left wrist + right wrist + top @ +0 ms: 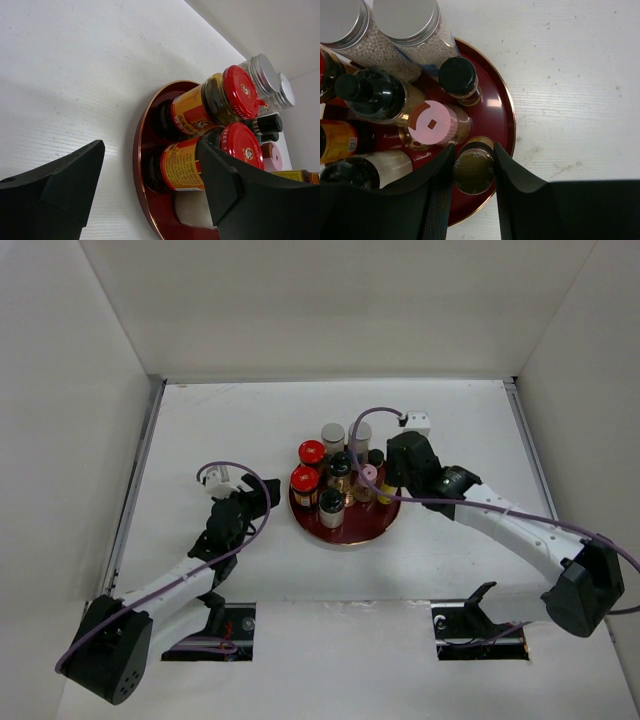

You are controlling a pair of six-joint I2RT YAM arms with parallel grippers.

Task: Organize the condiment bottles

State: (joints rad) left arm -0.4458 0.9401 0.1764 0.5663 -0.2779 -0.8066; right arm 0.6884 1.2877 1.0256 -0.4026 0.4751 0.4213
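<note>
Several condiment bottles stand together on a round dark-red tray [378, 527]: two red-capped jars [312, 451], two silver-capped jars [333, 432], a pink-capped bottle [369, 473] and black-capped ones [331, 502]. My right gripper [392, 483] is at the tray's right edge. In the right wrist view my right gripper [473, 146] is shut on the dark round cap of the yellow-bodied bottle [473, 172], which stands on the tray [502, 110] beside the pink cap [431, 122]. My left gripper [264, 496] is open and empty just left of the tray. In the left wrist view my left gripper [150, 147] faces the red-capped jars [242, 145].
White walls enclose the white table [200, 430] at the back and both sides. Two dark slots [225, 625] lie in the near edge by the arm bases. Purple cables loop over both arms.
</note>
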